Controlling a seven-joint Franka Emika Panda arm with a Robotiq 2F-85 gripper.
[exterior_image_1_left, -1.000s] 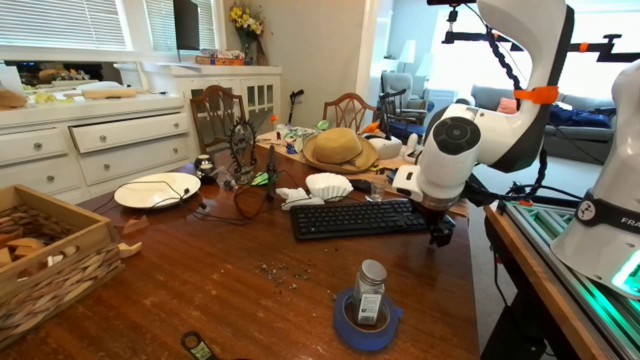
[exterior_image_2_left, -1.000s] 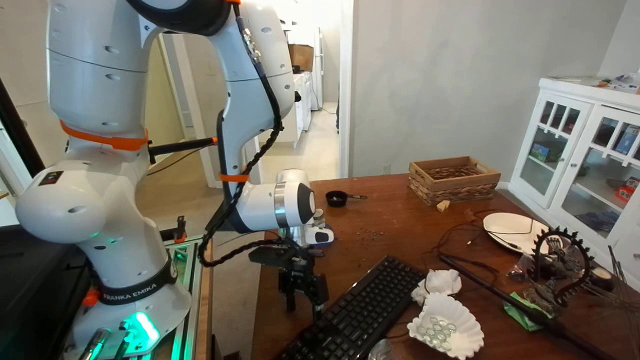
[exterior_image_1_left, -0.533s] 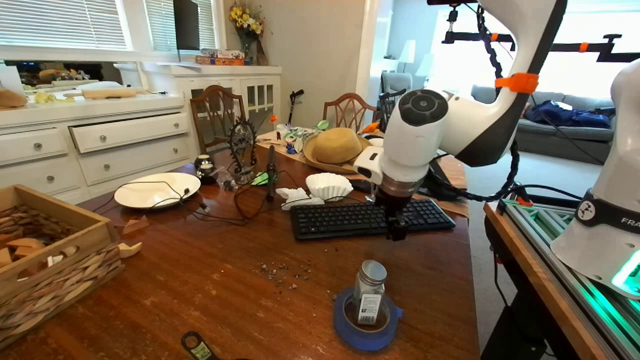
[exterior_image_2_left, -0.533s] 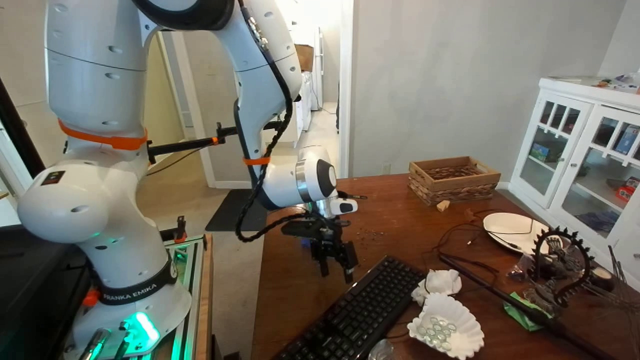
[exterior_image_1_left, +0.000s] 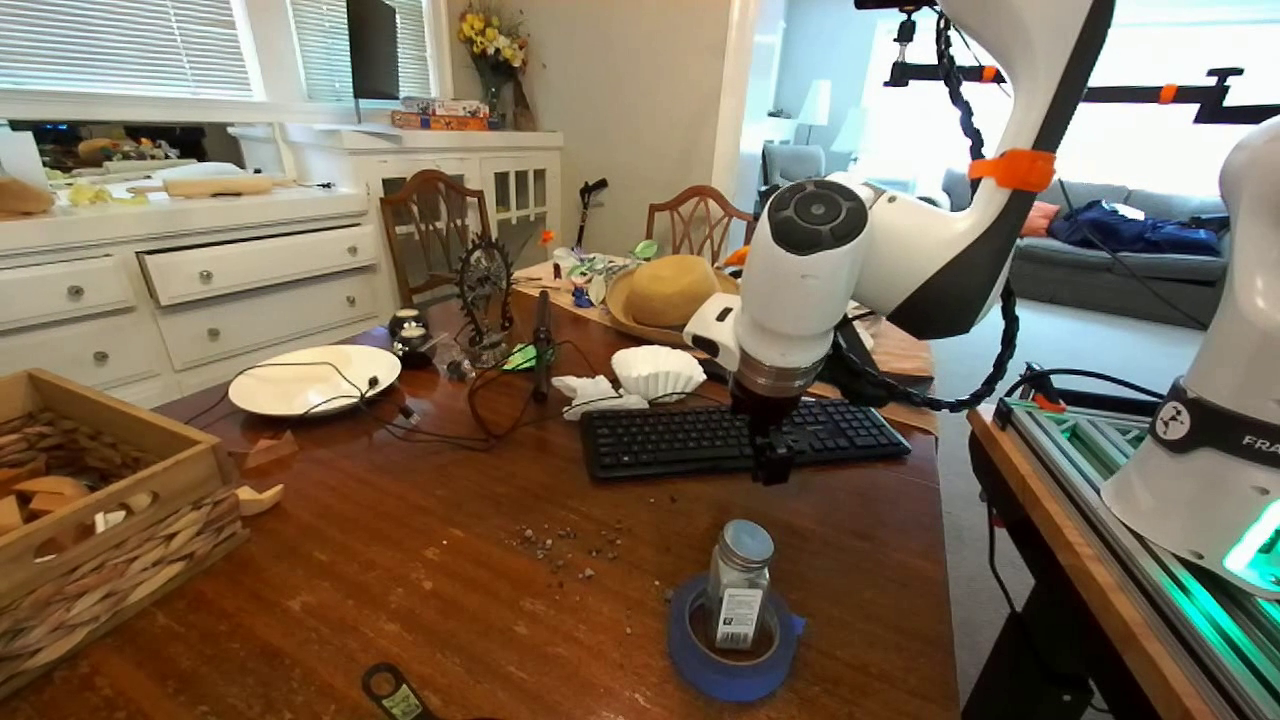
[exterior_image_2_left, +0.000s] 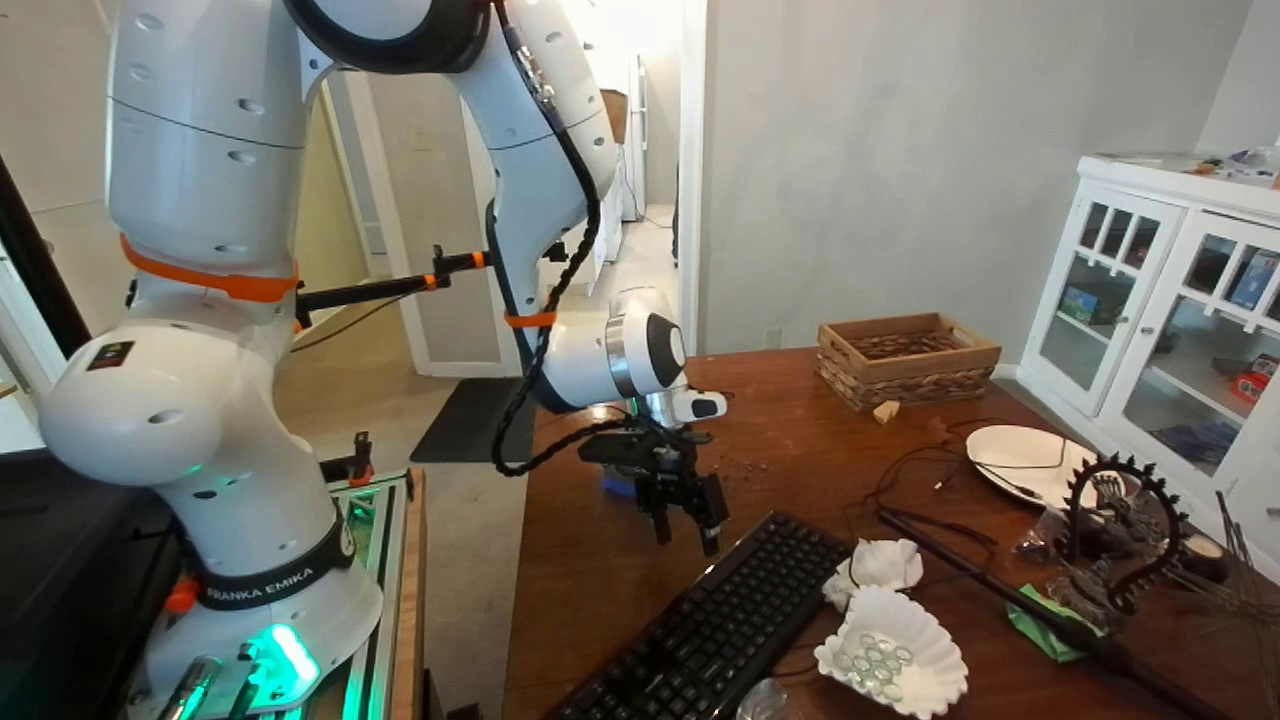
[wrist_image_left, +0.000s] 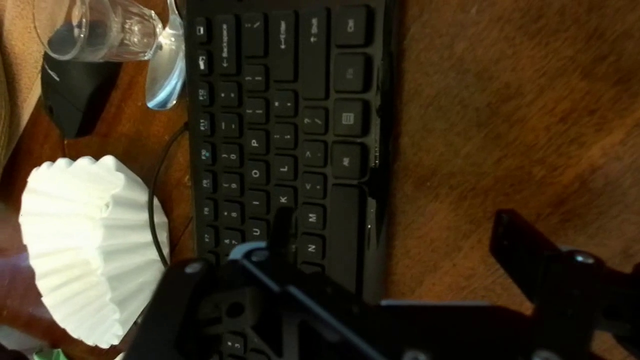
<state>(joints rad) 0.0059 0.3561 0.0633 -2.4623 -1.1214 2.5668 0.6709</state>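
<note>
My gripper is open and empty, its black fingers spread wide. It hovers above the table at the front edge of the black keyboard. In the wrist view one finger overlaps the keys and the other is over bare wood. The gripper also shows in both exterior views. Nearby, a clear jar with a silver lid stands inside a blue tape roll. A white fluted bowl with clear glass beads is beyond the keyboard. The jar is hidden behind the arm in an exterior view.
A black mouse, a glass and a spoon lie behind the keyboard. Pebbles are scattered on the table. A wicker-sided box, a white plate with cables, and a straw hat are farther off.
The arm has swung from the keyboard's right end toward its middle, left in an exterior view, slowing in the last half second. The gripper has stayed open. The objects have not moved.
</note>
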